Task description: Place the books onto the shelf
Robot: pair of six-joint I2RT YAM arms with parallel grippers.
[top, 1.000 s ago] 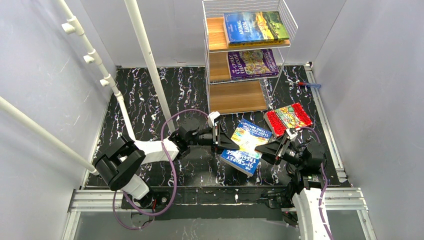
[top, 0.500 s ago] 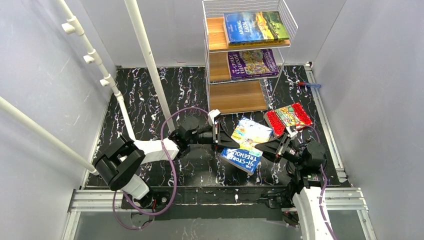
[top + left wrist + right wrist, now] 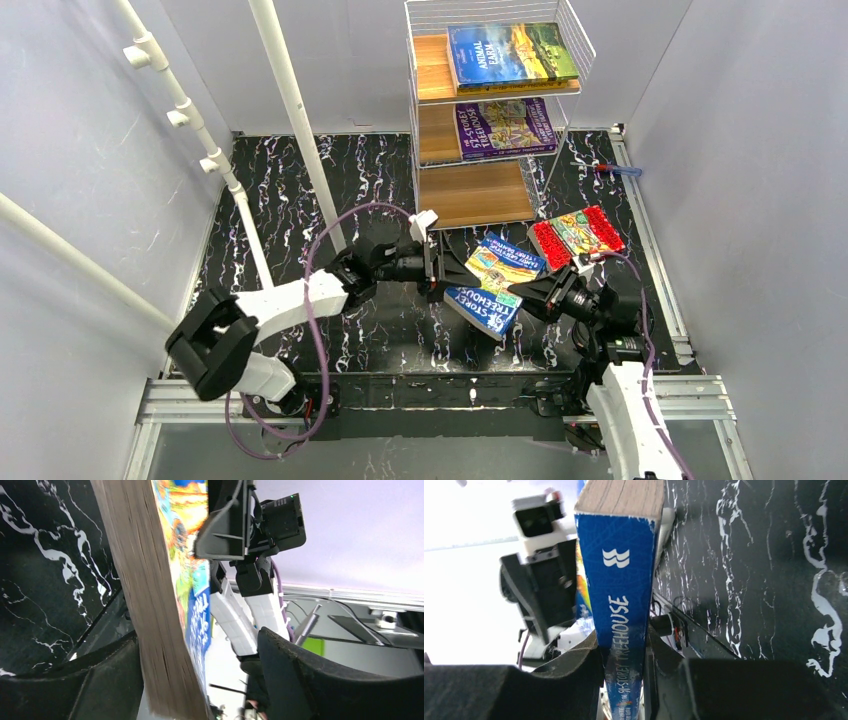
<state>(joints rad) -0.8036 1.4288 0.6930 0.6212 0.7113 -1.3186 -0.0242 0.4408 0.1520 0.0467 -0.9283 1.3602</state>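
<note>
the right gripper is clamped on the blue "91-storey treehouse" book, one finger flat on each cover near the spine. the book is clear of the black marbled table, held roughly flat, front cover up. the left gripper faces it from the other side with its jaws apart. the page edge sits between them, close to one finger, and a clear gap shows to the other, so i judge that the right arm alone carries the book.

just beyond the right gripper a red treehouse book lies flat on the table, near the held one but apart from it.

farther back stands the shelf. it lies straight beyond the held book and a little to the left. the book's long axis runs roughly near to far, pointing at the lowest board. the left gripper is nearer the shelf, but the right one has the grip, so the carry looks like a forward reach by the right arm. the purple treehouse book rests on the middle board and "animal farm" on the top one.

the held book's lower edge is cut off in both wrist views. whether the left finger actually touches the pages i cannot tell. a small red-and-blue item beside the shelf is too small to name.
</note>
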